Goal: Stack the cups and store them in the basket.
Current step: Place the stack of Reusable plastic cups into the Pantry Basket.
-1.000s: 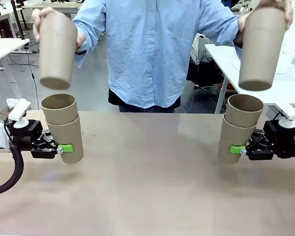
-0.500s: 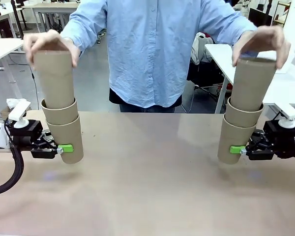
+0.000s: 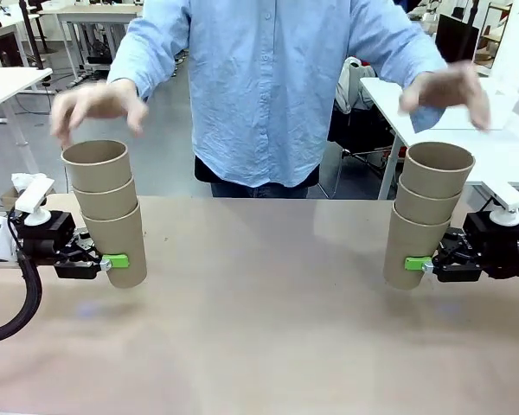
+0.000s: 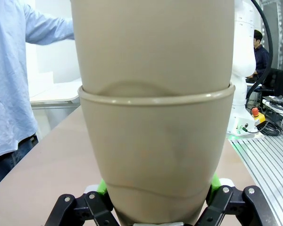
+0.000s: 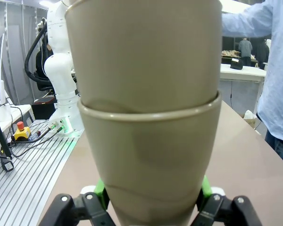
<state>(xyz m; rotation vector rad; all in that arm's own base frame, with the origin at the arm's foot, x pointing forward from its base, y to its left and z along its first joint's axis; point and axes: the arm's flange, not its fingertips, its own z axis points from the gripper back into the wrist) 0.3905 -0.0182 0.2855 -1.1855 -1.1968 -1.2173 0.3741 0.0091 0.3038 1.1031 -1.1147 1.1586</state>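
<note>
The cups now sit in two stacks of three, the left stack [image 3: 108, 212] and the right stack [image 3: 428, 216], upright over the counter [image 3: 259, 337] near its two sides. Their bottoms do not touch it. A moment ago the person was pushing a third cup down into each; now both top cups are seated and the person's hands [image 3: 99, 102] have let go, hovering open and blurred just above the rims. The left pincer [image 3: 112, 261] pinches the bottom cup of the left stack between its green pads, and the right pincer [image 3: 417, 263] pinches the bottom cup of the right one likewise. We judge that all six cups are nested, so joining the stacks and storing them comes next.
</note>
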